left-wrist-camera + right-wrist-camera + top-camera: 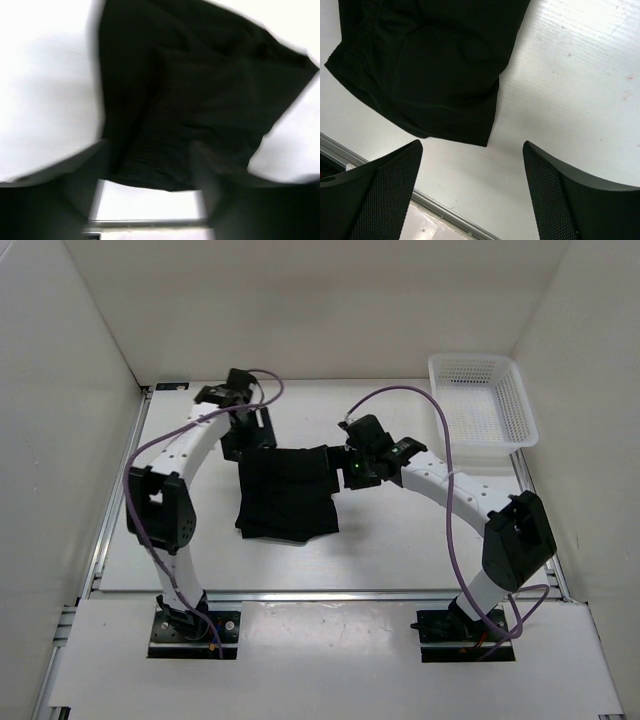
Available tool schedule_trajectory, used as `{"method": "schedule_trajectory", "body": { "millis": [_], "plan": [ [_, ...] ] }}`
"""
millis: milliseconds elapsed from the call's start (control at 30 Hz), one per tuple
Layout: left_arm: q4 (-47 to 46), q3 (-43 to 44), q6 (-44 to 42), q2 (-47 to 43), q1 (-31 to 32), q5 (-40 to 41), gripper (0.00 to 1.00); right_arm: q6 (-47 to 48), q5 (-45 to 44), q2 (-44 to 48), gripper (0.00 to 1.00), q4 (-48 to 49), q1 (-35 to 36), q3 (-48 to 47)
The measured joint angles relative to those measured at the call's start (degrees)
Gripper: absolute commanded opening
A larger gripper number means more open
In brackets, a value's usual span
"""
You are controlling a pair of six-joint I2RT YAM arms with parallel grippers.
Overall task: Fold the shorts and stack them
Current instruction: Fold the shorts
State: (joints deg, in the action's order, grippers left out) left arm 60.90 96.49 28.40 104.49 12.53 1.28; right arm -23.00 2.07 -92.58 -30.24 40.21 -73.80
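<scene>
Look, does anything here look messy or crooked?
A little. The shorts lie in a lopsided bundle mid-table: the layers' edges do not line up, and a corner pokes out by the right claw. Nothing looks spilled or broken.

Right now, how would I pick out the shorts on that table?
Look at the white table. Near its middle lies a flat folded bundle, the black shorts. It is the only dark cloth there; the white mesh basket sits apart in the far right corner.
</scene>
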Motion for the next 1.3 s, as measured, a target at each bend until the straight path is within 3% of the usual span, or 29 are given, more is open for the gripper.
{"method": "schedule_trajectory", "body": {
  "millis": [33, 133, 367, 467, 500, 567, 700, 767, 867, 900, 1000, 1033, 1100, 1300],
  "plan": [
    [0.2, 0.8, -0.6, 1.4, 2.3, -0.2, 0.99, -0.2, 0.0, 0.0, 0.86, 0.0, 0.0, 0.0],
    [0.0, 1.9, -1.7, 7.0, 5.9, -1.0, 0.99, -0.6, -0.4, 0.0, 0.87, 0.2, 0.0, 0.0],
    [0.3, 1.8, -3.5, 17.1, 4.6, -1.1, 0.99, -0.6, -0.9, 0.0, 0.87, 0.2, -0.7, 0.0],
    [0.2, 1.8, -4.2, 17.3, 4.0, -1.9, 0.92, -0.6, -0.9, 0.0, 0.87, 0.2, -1.1, 0.0],
    [0.1, 1.8, -4.6, 17.3, 4.0, -2.6, 0.83, -0.6, -0.9, 0.0, 0.87, 0.2, -1.2, 0.0],
    [-0.1, 1.7, -5.2, 17.6, 3.9, -4.0, 0.78, -0.6, -1.1, 0.0, 0.87, 0.2, -1.3, 0.0],
    [-0.9, 0.6, -6.5, 17.7, 3.9, -6.6, 0.90, -0.6, -1.3, 0.0, 0.87, 0.2, -1.6, 0.0],
    [-0.9, 0.2, -6.9, 17.9, 3.9, -7.3, 0.90, -0.6, -1.3, 0.0, 0.87, 0.2, -1.6, 0.0],
    [-1.0, -0.6, -7.5, 18.0, 3.4, -8.8, 0.78, -0.6, -1.3, 0.0, 0.87, 0.2, -1.6, 0.0],
    [-1.1, -0.9, -7.6, 18.0, 3.2, -9.4, 0.63, -0.6, -1.3, 0.0, 0.87, 0.2, -1.6, 0.0],
    [-1.1, -1.5, -7.9, 18.0, 2.5, -10.8, 0.42, -0.6, -1.3, 0.0, 0.87, 0.0, -1.6, 0.0],
    [-1.0, -1.5, -8.1, 18.0, 2.3, -11.0, 0.26, -0.6, -1.3, 0.0, 0.87, 0.0, -1.6, 0.0],
    [-0.7, -1.5, -8.2, 18.0, 2.0, -11.1, 0.14, -0.6, -1.3, 0.0, 0.87, 0.0, -1.6, 0.0],
    [1.4, -0.1, -7.3, 17.3, 1.4, -10.4, 0.10, -0.6, -1.7, 0.0, 0.87, 0.0, -1.6, 0.0]
  ]
}}
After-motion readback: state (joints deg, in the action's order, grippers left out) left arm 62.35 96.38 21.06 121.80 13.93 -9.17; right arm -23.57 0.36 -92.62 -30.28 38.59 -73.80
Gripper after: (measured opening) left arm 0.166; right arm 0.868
